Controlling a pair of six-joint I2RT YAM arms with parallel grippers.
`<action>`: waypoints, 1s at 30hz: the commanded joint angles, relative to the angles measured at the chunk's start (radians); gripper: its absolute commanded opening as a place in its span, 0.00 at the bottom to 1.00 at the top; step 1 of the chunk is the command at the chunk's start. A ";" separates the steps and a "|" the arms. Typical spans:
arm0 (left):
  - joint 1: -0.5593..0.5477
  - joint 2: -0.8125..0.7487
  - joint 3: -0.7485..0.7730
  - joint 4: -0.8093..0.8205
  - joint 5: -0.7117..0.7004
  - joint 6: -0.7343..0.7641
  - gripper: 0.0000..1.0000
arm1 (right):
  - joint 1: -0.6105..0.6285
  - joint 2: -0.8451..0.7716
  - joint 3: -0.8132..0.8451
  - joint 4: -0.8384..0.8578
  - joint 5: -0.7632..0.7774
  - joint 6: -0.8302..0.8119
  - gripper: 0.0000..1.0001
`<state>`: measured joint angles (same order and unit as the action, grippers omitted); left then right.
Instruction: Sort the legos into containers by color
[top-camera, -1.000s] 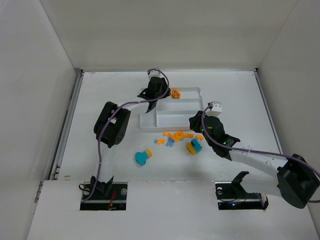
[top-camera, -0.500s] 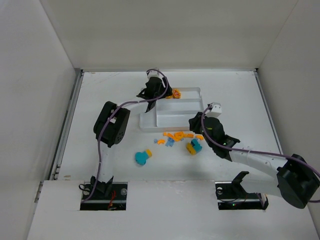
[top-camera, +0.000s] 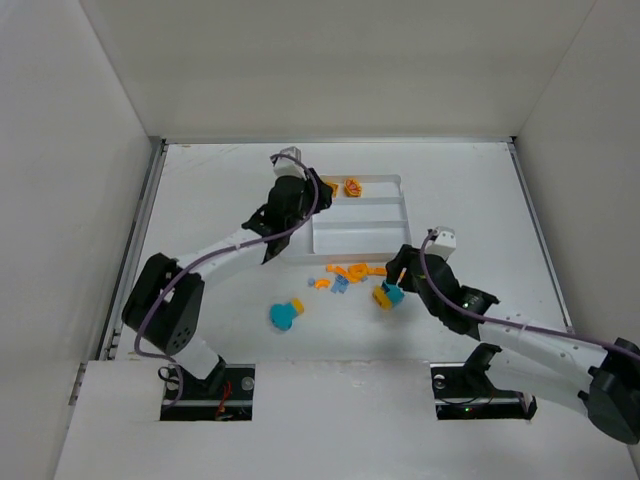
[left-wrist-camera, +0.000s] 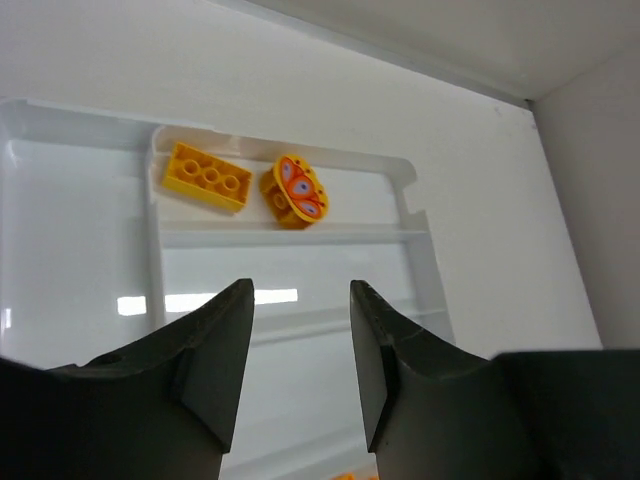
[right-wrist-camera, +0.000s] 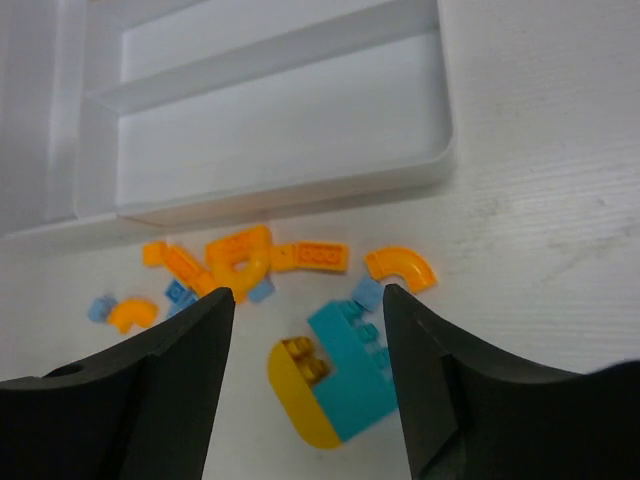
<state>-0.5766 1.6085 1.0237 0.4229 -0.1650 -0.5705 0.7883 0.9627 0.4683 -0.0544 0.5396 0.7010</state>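
The white tray (top-camera: 362, 236) stands at mid-table. Its far section holds a yellow brick (left-wrist-camera: 206, 177) and a round yellow lego with a red mark (left-wrist-camera: 296, 190). My left gripper (left-wrist-camera: 300, 290) hovers open and empty over the tray's left part (top-camera: 311, 193). Loose legos lie in front of the tray: orange curved and flat bits (right-wrist-camera: 240, 260), small light blue bits (right-wrist-camera: 367, 292) and a teal block joined to a yellow piece (right-wrist-camera: 345, 375). My right gripper (right-wrist-camera: 308, 295) stands open just above that block (top-camera: 387, 294), not touching it. Another teal-and-yellow lego (top-camera: 285, 314) lies further left.
White walls close in the table on the left, back and right. The tray's near rim (right-wrist-camera: 280, 195) runs just beyond the orange bits. The left arm's purple cable (top-camera: 215, 255) trails down toward its base.
The left gripper opened, left the yellow brick in the far section and drew back leftward, its elbow swinging low. The right gripper pulled back toward me and opened wider over the teal-yellow block.
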 joint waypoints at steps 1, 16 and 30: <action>-0.084 -0.094 -0.118 0.036 -0.021 -0.038 0.40 | 0.033 -0.067 -0.014 -0.176 0.024 0.104 0.74; -0.375 -0.409 -0.461 0.017 -0.071 -0.103 0.42 | 0.042 0.171 0.021 -0.153 -0.033 0.224 0.78; -0.506 -0.519 -0.586 -0.010 -0.054 -0.207 0.44 | -0.010 0.268 0.056 -0.125 -0.095 0.222 0.60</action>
<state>-1.0725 1.1286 0.4580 0.3912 -0.2153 -0.7422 0.7891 1.2133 0.4927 -0.2092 0.4717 0.9173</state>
